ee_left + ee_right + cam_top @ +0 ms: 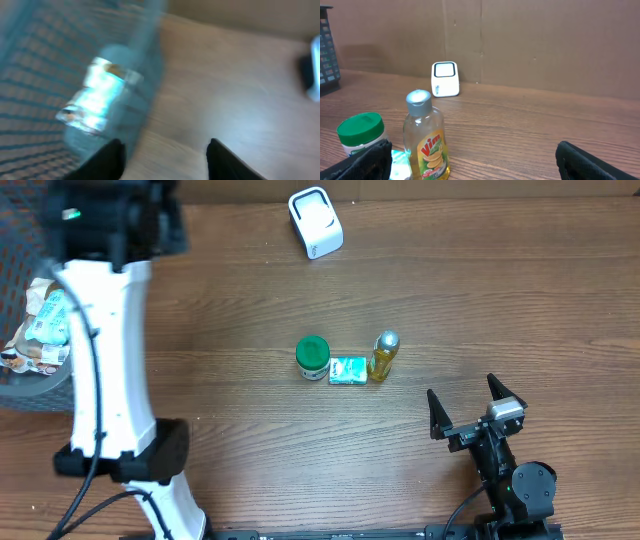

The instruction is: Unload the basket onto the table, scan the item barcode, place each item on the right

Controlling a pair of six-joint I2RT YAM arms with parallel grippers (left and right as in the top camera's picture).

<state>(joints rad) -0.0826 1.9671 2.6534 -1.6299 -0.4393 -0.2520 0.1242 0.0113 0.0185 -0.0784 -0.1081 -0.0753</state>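
Note:
Three items stand mid-table: a green-lidded jar point(313, 358), a teal packet point(348, 370) and a yellow Vim bottle point(384, 355). The white scanner point(315, 222) sits at the far edge. My right gripper point(468, 405) is open near the front right, short of the bottle point(425, 137), with nothing between its fingers. The jar point(361, 134) and scanner point(445, 78) also show in the right wrist view. The left arm point(110, 350) reaches to the far left over the basket. The blurred left wrist view shows my left gripper point(165, 160) open and empty beside the basket's mesh, near a wrapped packet point(95, 97) inside.
A dark mesh basket point(20, 390) at the left edge holds several wrapped packets point(45, 325). A brown cardboard wall point(520, 40) backs the table behind the scanner. The left arm's base point(170, 480) stands at the front left.

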